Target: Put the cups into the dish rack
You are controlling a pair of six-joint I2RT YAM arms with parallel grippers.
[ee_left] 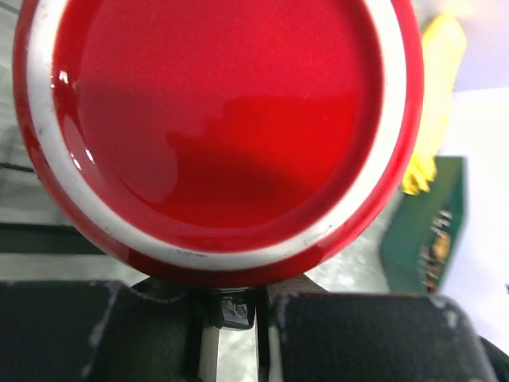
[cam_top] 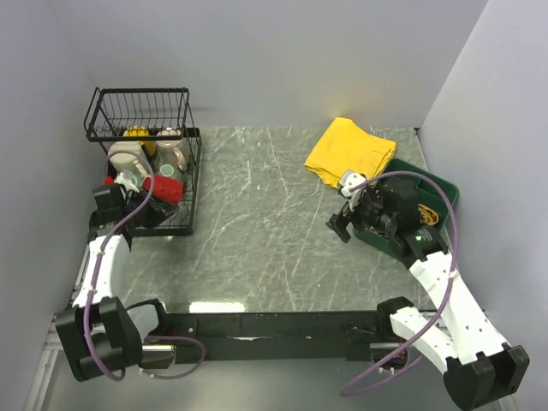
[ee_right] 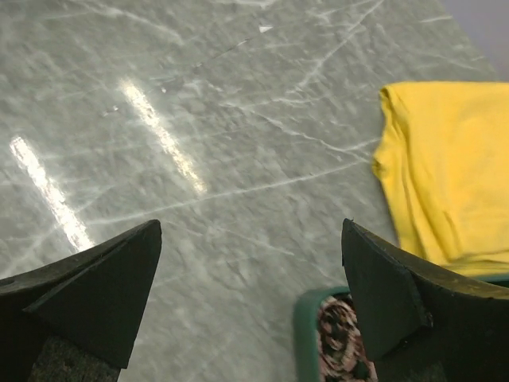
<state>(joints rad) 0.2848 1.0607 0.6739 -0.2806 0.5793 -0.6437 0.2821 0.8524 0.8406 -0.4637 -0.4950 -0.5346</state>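
Cups count to five from above, all at the far left inside the one dish rack point(cam_top: 141, 91). Just beyond the left gripper point(ee_left: 233, 306) lies a cream cup point(cam_top: 126, 156). Farther beyond it, at the near edge of the raised basket, is a yellow cup point(cam_top: 135, 133), with a pinkish-beige cup point(cam_top: 175, 147) to that one's right. A small green-rimmed cup point(cam_top: 168, 171) stands just past the gripper's tip. The red cup point(cam_top: 164, 190) is the one in the gripper itself. The left gripper is clenched on it, fingers nearly together, and the cup's red base with its white ring fills the wrist view directly ahead of them. The red cup is over the rack's lower tray, but whether it touches the wires cannot be told. The four other cups crowd close ahead of this gripper, and the rack's black side wires stand just to its right. Open desk point(cam_top: 257, 223), grey-green with pale veins, lies between the two grippers, which are well apart. The right gripper point(ee_right: 250, 227) is released, its jaws spread wide above the desk with nothing between them. One yellow cloth point(cam_top: 349, 150) lies crumpled ahead of it and slightly to its right. One green tray point(cam_top: 447, 190) sits just beside its right finger, its corner showing something patterned inside that is too blurred to name. A purple cable loops over each of the two arms.
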